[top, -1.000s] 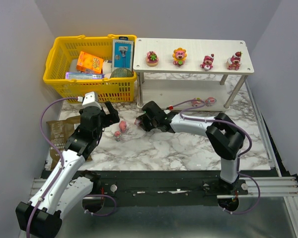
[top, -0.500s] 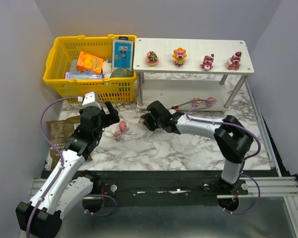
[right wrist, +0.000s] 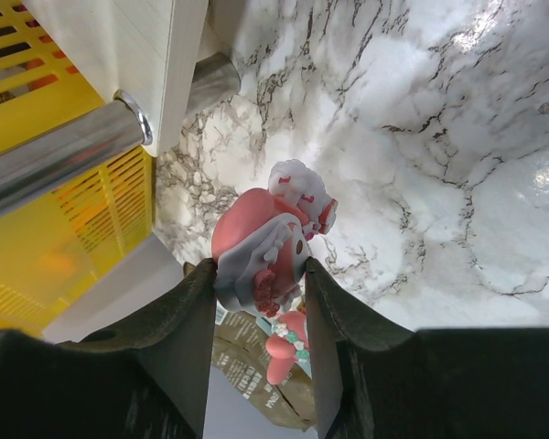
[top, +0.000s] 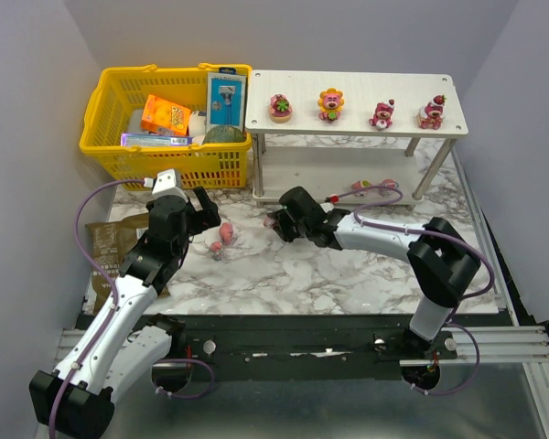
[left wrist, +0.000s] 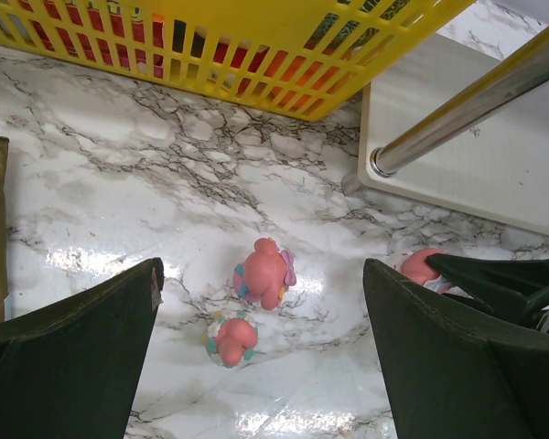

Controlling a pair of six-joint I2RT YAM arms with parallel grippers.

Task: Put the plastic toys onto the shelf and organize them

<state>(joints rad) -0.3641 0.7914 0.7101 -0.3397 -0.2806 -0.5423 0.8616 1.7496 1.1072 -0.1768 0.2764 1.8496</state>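
Pinches a pink bear toy (right wrist: pixel 265 229) between the fingers of the right gripper (right wrist: pixel 258 273), close to the marble table (top: pixel 329 274) by the front-left leg (right wrist: pixel 64 146) of the shelf (top: pixel 348 80). Leaves a larger pink toy (left wrist: pixel 263 273) and a smaller pink toy (left wrist: pixel 231 338) lying beneath the left gripper (left wrist: pixel 263 265), spread wide and empty. Shows a row of four toys (top: pixel 330 103) standing on the top tier.

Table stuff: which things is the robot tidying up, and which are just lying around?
For the job: shelf, four toys along its top, held toy in right gripper, two loose toys.
Just lying around: yellow basket, orange box, brown packet.
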